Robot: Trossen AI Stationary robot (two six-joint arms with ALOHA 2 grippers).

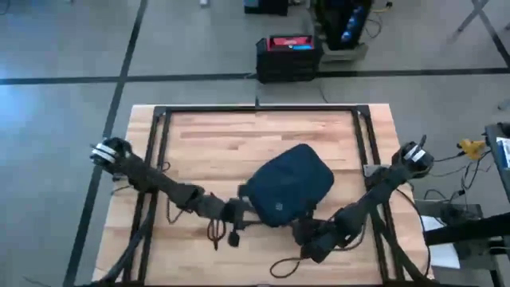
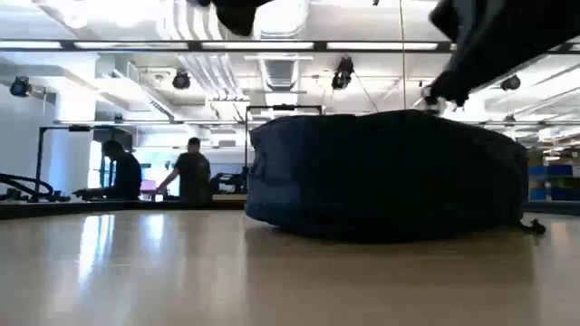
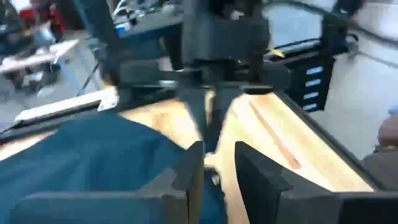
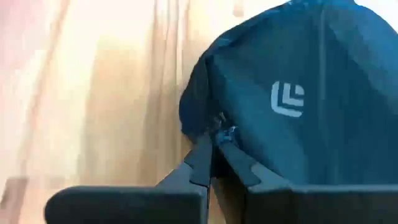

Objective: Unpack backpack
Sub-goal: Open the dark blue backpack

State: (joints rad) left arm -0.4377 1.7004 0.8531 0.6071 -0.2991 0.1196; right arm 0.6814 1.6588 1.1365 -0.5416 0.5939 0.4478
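The dark navy backpack (image 1: 287, 187) lies flat on the wooden table, its light logo patch (image 4: 287, 98) facing up. In the low view it is a rounded mound (image 2: 390, 177). My left gripper (image 1: 239, 211) is at the backpack's near left edge, its fingers (image 3: 214, 165) a narrow gap apart with nothing between them. My right gripper (image 1: 307, 231) is at the near edge, shut (image 4: 214, 146) at the seam. My left gripper has nothing between its two fingers, coming nearly level from the table's left. The backpack rests on the table. My right gripper pinches a small pull (image 4: 225, 132) at the backpack's edge seam between its fingertips. The fingers slant down from the table's near right side. The backpack lies on the table below.
Black cables (image 1: 215, 231) lie on the table near the front edge, with another loop (image 1: 287, 267) by the right arm. A black frame rail (image 1: 255, 112) borders the tabletop. A black case (image 1: 288, 57) stands on the floor beyond. Two people (image 2: 190, 172) are far behind the table.
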